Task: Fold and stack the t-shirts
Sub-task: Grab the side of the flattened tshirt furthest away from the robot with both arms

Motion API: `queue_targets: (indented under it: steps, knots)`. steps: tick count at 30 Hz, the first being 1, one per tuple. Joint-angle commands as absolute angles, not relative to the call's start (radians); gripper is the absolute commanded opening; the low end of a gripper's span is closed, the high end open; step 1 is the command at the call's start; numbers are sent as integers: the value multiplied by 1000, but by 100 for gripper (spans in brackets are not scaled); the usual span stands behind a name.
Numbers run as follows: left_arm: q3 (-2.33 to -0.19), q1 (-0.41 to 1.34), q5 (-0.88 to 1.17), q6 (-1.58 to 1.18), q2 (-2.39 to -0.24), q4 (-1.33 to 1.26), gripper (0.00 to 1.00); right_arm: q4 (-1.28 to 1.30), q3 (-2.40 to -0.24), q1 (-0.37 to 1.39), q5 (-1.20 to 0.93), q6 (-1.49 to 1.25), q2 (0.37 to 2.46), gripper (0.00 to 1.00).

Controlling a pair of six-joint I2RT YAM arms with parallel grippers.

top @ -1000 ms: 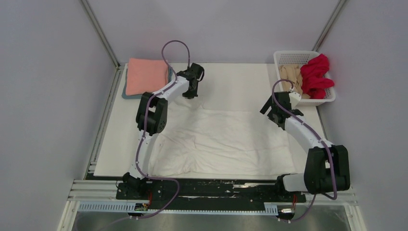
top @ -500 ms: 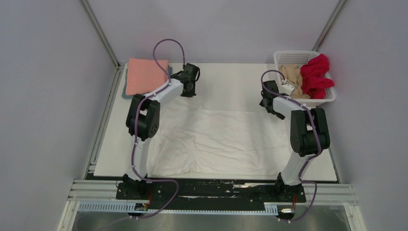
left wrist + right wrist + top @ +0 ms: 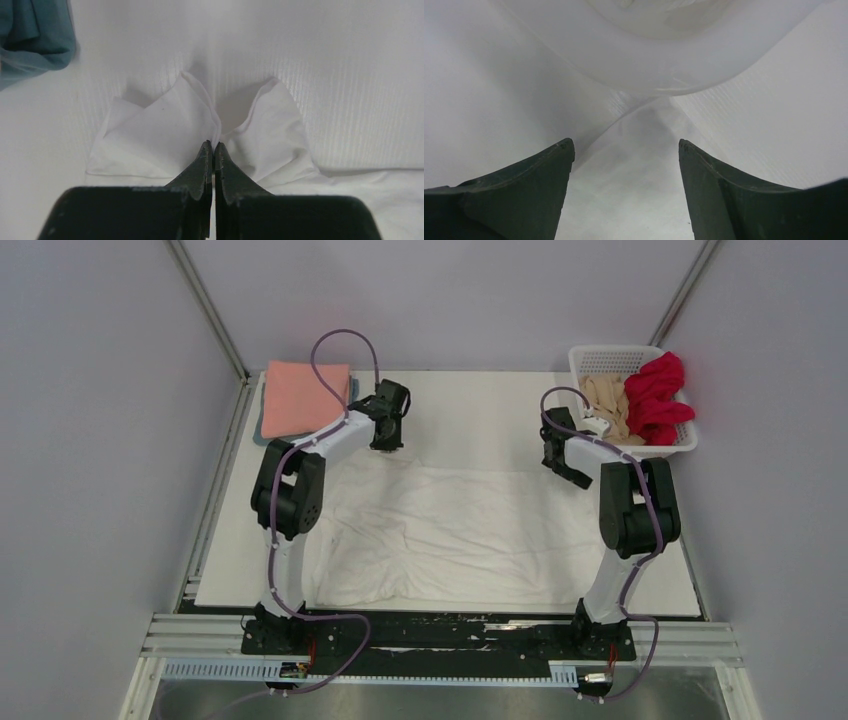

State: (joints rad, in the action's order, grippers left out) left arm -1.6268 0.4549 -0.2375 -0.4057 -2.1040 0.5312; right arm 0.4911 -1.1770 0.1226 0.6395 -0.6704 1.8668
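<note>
The setting is recognised as a robotics lab test cell, not a home or shop. A white table board (image 3: 480,405) is enclosed by plain grey panels (image 3: 90,440) framed in aluminium struts (image 3: 205,305). The left arm (image 3: 288,495) and the right arm (image 3: 632,508) are bolted to a black base plate (image 3: 440,632) beside a slotted cable duct (image 3: 400,671).

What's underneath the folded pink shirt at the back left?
A grey-blue shirt, showing only as a thin edge along the pink shirt's left, right and near sides. The rest is covered.
</note>
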Motion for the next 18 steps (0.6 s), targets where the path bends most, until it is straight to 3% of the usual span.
queue_targets:
  steps: [1, 9, 14, 18]
  knots:
    - [-1612, 453, -247, -425, -2011, 487, 0, 530, -1191, 115, 676, -657, 1868, 73]
    - [-1559, 453, -249, -436, -1965, 478, 0, 541, -1171, 104, 707, -664, 1826, 44]
    - [-1512, 454, -249, -438, -1922, 458, 0, 543, -1175, 89, 698, -668, 1841, 37]
    - [-1494, 454, -243, -437, -1908, 450, 0, 546, -1212, 86, 686, -661, 1886, 39]
